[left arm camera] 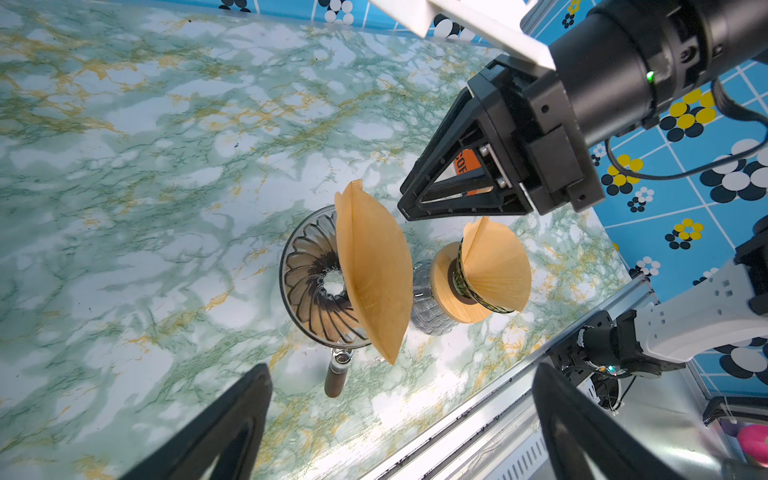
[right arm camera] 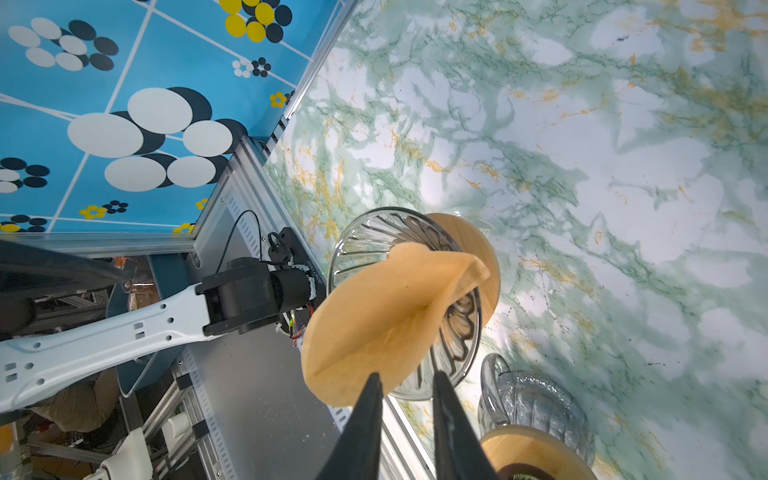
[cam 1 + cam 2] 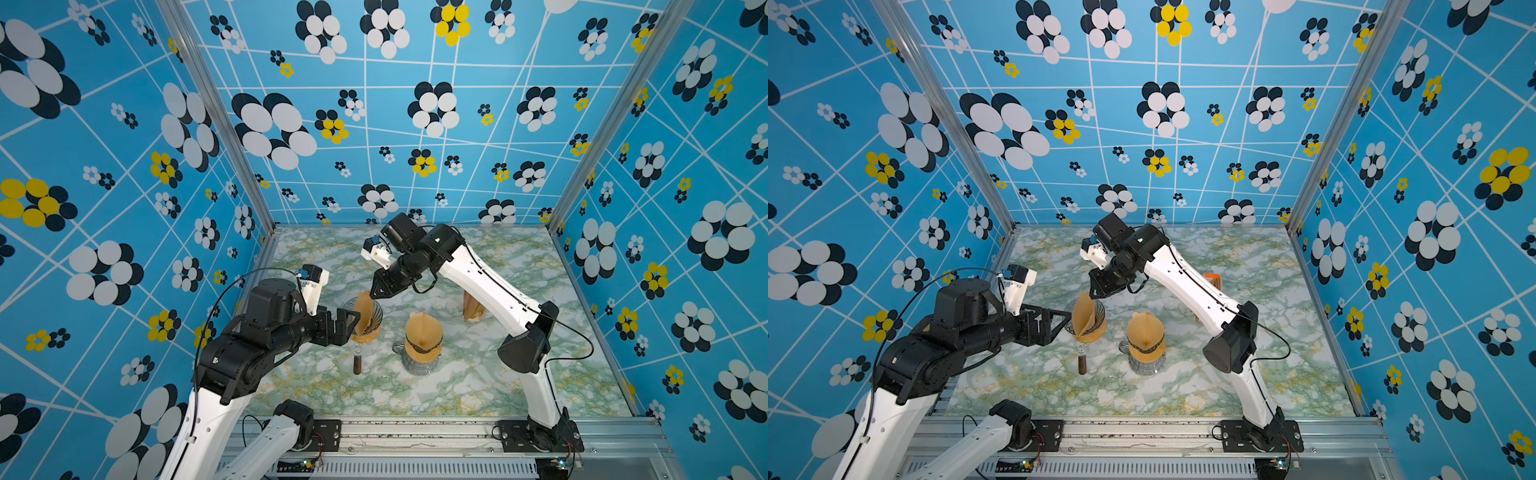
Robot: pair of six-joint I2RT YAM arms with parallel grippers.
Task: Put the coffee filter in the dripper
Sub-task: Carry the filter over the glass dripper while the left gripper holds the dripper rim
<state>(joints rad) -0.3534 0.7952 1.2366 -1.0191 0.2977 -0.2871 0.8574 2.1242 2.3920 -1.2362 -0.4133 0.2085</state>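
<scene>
Coffee filter (image 1: 374, 270) stands on edge in the glass dripper (image 1: 305, 266), folded and unseated, with right gripper (image 2: 405, 376) jaws slightly parted at its top edge holding nothing and left gripper (image 1: 401, 372) wide open alongside; paper's light, floppy and crease-prone, so I'd pinch the upper rim gently.

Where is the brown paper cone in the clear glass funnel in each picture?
In a top view: filter left of centre.
In a top view: same, left of centre.
Left wrist: mid-picture, leaning in the dripper.
Right wrist: mid-picture, draped over the dripper's rim.
Shared landmark: the glass dripper under it.
</scene>
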